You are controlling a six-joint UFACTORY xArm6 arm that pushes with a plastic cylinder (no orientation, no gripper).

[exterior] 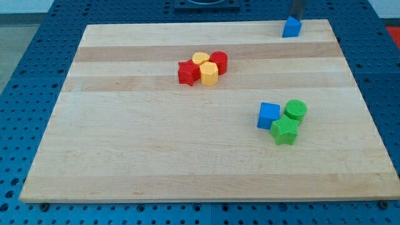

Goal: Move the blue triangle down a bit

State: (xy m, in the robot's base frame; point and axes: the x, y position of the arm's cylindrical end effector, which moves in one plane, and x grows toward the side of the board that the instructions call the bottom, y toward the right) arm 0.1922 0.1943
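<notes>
the blue triangle (292,27) sits at the view's top right, close to the top edge of the wooden board (156,162) and not far from its right corner. the rod comes down from the view's top edge right above it, and the tip (296,18) sits just behind the triangle's upper side, touching it or nearly so (the exact contact is hidden behind the block). the arm has no jaws to open or close, only this straight dark rod, so there is nothing grasped.

near the board's upper middle is a tight cluster of four blocks. the red star (187,72) is at the cluster's left, the red cylinder (219,62) at its right, and between them are two yellow blocks: a yellow block (200,59) of rounded shape toward the top, and a yellow hexagon (209,74) toward the bottom. all four touch or sit just beside one another.

toward the view's right, well below the triangle, is a second cluster of three. the blue cube (269,115) is on the left, the green cylinder (295,110) on the upper right, and the green star (285,131) at the bottom, pressed against both.

the two clusters are well apart from each other and from the triangle. the board rests on a blue perforated table (25,94) that shows on all sides.
</notes>
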